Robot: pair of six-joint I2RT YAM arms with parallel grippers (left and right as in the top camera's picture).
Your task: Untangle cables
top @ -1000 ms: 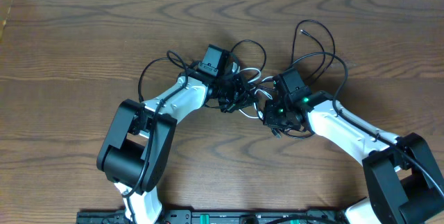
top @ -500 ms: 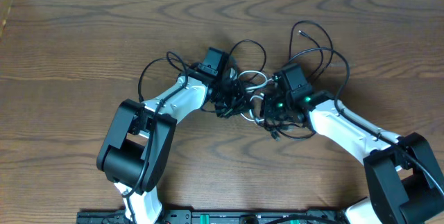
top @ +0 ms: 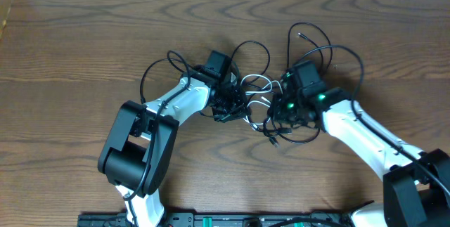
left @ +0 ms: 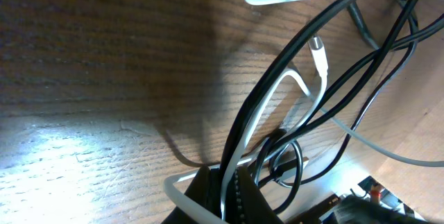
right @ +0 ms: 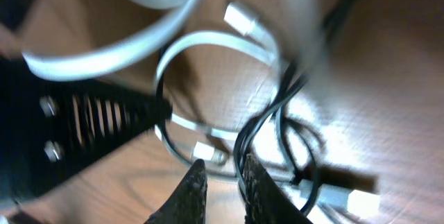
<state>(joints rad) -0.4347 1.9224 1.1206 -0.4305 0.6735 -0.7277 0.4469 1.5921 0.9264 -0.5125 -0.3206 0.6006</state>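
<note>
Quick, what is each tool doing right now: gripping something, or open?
Left tool: closed on the cables, with black and white strands running between its fingers.
Right tool: slightly open, with nothing between its fingers.

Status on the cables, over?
Left claw shut on the cables, black and white strands. Right claw slightly parted, nothing gripped. Tangle sits between both claws. Nothing else in the way.
</note>
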